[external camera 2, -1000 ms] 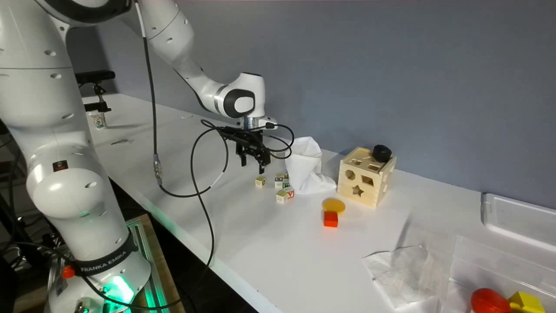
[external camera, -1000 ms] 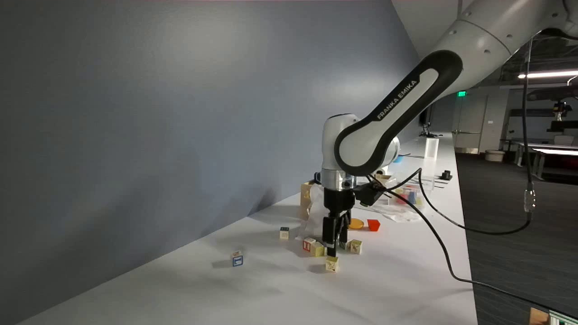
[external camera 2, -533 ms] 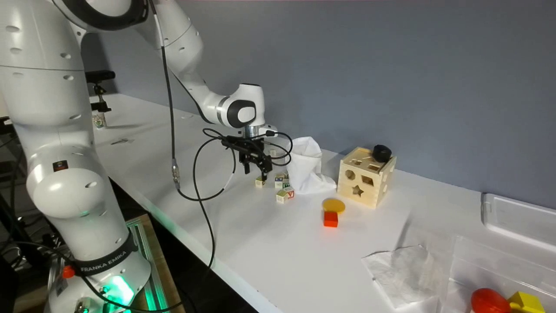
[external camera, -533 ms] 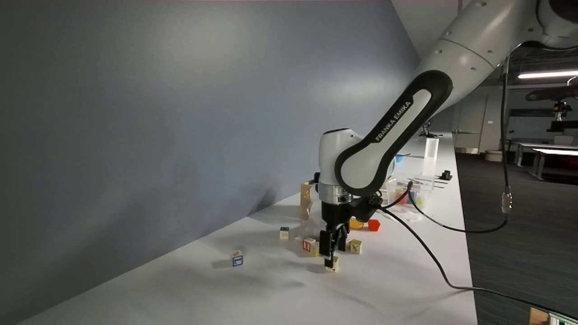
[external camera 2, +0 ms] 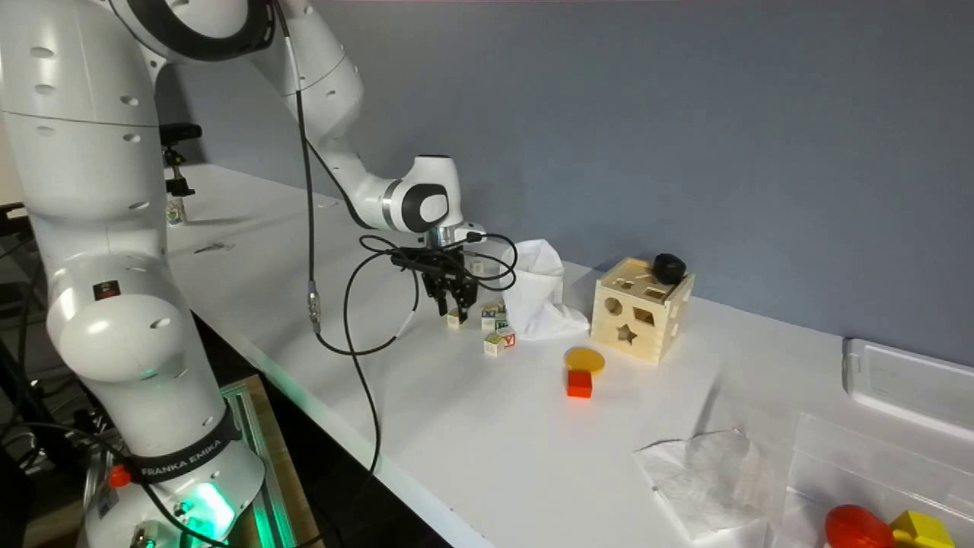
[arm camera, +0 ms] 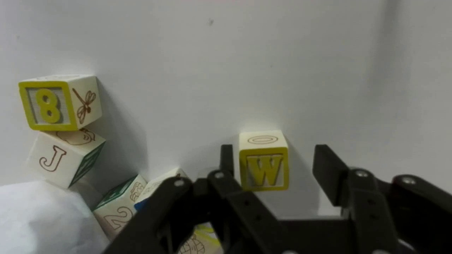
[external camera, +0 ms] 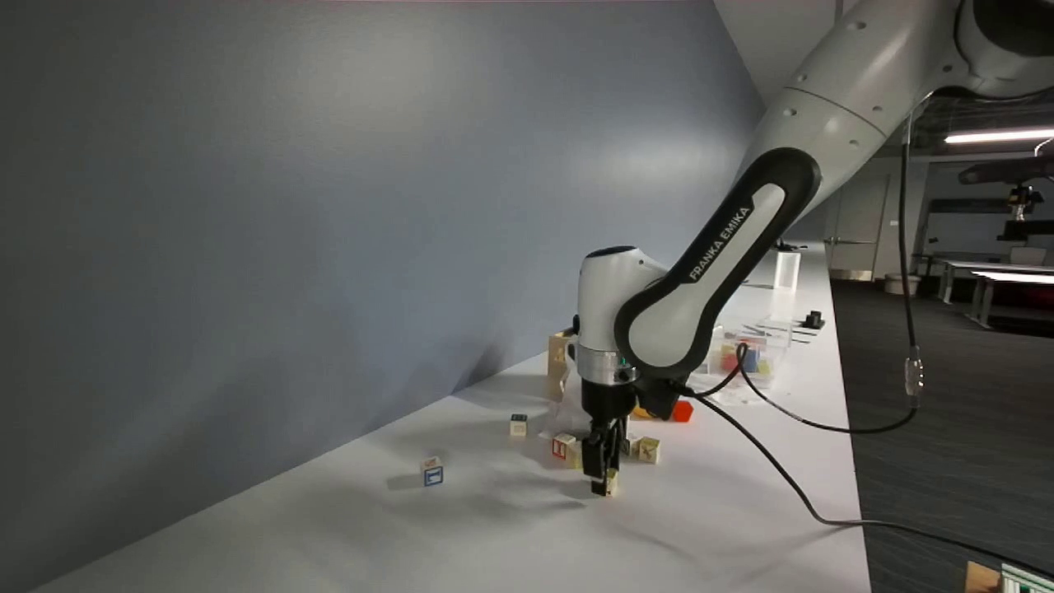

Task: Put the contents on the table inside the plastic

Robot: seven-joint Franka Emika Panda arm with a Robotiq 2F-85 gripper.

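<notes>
gripper (arm camera: 273, 163), one: low at the table (external camera 2: 487, 434), fingers (arm camera: 328, 173) parted, one to each side of the w block (arm camera: 264, 162).
w block, one, yellow-framed: on the table between the fingers, a gap showing at both sides.
8 block (arm camera: 51, 106) and j block (arm camera: 58, 158), one each: side by side, near the white bag (external camera 2: 533, 297).
white bag, one: upright on the table.
wooden shape box (external camera 2: 635, 320), one: near the white bag, black object (external camera 2: 669, 269) on top.
yellow disc (external camera 2: 584, 359), red block (external camera 2: 579, 385), one each: close together on the table.
</notes>
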